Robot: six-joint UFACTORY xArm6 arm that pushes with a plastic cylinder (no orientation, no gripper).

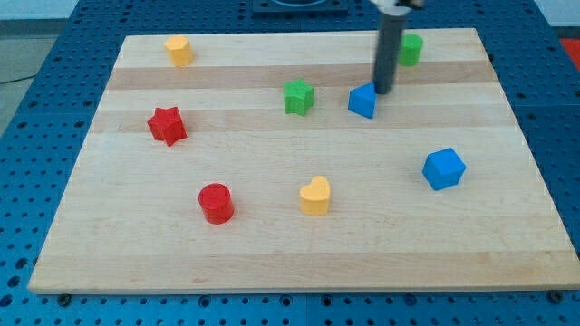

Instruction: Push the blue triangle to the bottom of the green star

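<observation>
The blue triangle (362,100) lies on the wooden board (299,235), right of centre in the upper half. The green star (298,96) sits just to its left, a short gap apart, at about the same height. My tip (384,91) is at the end of the dark rod that comes down from the view's top. It stands right against the blue triangle's upper right side.
A green block (411,49) is behind the rod at the upper right. A blue cube-like block (444,168) is at the right. A yellow heart (314,196) and a red cylinder (216,203) are low in the middle. A red star (167,125) is at the left, a yellow block (179,51) at the upper left.
</observation>
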